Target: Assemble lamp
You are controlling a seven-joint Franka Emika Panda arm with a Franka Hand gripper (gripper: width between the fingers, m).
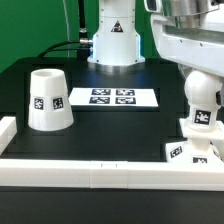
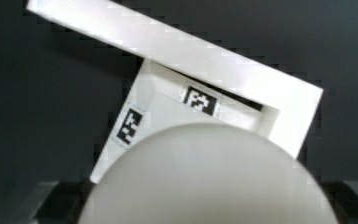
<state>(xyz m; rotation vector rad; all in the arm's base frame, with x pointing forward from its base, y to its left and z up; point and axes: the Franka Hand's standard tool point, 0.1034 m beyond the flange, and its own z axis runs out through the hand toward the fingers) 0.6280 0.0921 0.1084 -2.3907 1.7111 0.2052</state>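
From my remote seat I see the bulb standing upright on the base at the exterior view's right, close against the white rail that runs along the near edge of the black worktop. The arm comes down from above onto it, and the end effector sits over the bulb's rounded top. The jaws are closed on the bulb: in the wrist view the bulb's dome fills the foreground with dark finger shapes at either side. The shade stands mouth down, well apart at the exterior view's left. The marker board lies flat between them, further back.
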